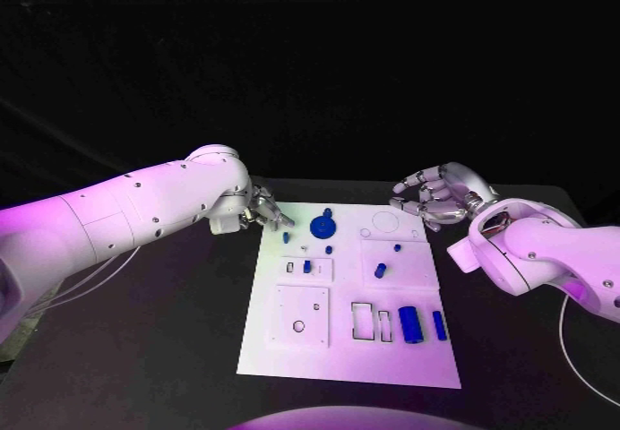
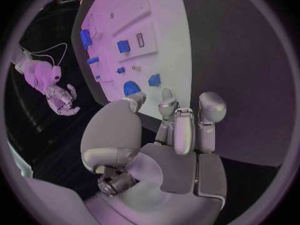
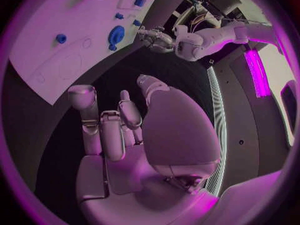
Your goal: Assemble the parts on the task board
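Black table and dark backdrop are seen around the white board, which is laid with its long axis running away from the robot. Blue parts are spread over the board; the largest cylinder lies along that axis. The left hand is positioned at the board's far left corner, the right hand beyond its far right corner; both are empty, fingers loosely apart

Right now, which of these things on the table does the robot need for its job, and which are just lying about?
For the job:
- white task board
- blue parts on it, such as the large cylinder and the round disc piece
- left hand and right hand, both holding nothing

Just there:
- black table
- white cable beside the left arm
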Controlling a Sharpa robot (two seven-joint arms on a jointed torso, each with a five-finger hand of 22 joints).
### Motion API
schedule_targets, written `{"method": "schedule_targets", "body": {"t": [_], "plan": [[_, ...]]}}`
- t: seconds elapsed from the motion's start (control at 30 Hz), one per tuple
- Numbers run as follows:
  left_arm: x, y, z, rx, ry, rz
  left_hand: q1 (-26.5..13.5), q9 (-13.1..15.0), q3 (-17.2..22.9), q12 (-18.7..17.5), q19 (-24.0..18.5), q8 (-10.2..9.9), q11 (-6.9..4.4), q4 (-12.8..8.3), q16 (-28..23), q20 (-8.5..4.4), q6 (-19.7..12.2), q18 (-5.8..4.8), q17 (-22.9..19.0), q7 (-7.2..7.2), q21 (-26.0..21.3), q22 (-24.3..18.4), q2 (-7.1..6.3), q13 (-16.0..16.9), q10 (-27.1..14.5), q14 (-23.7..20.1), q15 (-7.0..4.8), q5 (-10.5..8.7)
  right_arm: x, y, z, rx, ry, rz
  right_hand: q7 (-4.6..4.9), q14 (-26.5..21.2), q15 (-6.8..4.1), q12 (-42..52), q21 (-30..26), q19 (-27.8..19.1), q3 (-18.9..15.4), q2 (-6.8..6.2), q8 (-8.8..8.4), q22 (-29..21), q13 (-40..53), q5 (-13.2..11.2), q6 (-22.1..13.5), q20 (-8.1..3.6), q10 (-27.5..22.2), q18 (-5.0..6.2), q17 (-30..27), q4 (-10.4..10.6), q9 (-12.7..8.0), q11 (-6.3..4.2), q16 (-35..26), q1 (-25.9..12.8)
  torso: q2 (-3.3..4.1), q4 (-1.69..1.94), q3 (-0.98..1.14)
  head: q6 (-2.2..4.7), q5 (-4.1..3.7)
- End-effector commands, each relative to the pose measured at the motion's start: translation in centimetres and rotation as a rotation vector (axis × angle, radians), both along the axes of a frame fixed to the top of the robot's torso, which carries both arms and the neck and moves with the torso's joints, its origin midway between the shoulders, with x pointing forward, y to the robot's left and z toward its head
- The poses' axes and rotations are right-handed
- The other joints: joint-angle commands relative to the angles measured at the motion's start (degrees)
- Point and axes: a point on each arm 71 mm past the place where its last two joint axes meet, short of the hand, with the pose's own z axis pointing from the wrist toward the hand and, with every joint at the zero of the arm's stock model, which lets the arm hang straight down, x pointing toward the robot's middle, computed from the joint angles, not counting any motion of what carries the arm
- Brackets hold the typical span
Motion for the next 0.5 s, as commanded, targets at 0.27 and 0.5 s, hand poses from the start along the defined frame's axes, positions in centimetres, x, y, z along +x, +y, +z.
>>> {"method": "schedule_targets", "body": {"t": [0.27,0.5], "plan": [[-0.10,-0.68,-0.90,-0.024,0.043,-0.029,-0.3,-0.1,-0.4,0.4,0.2,-0.4,-0.15,-0.1,-0.3,0.36,0.4,0.59,5.1,0.03,0.1,0.1,0.35,0.0,-0.2,3.2,0.45,-0.25,0.00,0.22,0.09,-0.004,-0.019,0.009,-0.03,2.8,-0.36,-0.3,-0.4,-0.4,0.0,-0.22,0.29,-0.1,-0.1,0.1,-0.3,0.04,-0.4,0.45,2.3,-0.1,0.1,-0.04,-0.3,-0.5,0.03,0.01,0.09,-0.16,0.06],[-0.16,-0.80,-1.12,-0.028,0.050,-0.035,0.6,-0.3,-0.3,0.5,0.2,-0.4,-0.18,-0.2,-0.3,0.35,0.4,0.60,5.1,0.01,0.1,0.1,0.59,0.1,-0.2,3.2,0.42,-0.11,-0.01,0.24,0.08,-0.004,-0.017,0.008,-0.03,2.8,-0.36,-0.3,-0.4,-0.4,0.0,-0.22,0.29,-0.1,-0.1,0.1,-0.3,0.04,-0.4,0.45,2.3,-0.1,0.1,-0.04,-0.3,-0.5,-0.01,0.02,0.13,-0.36,0.04]]}}
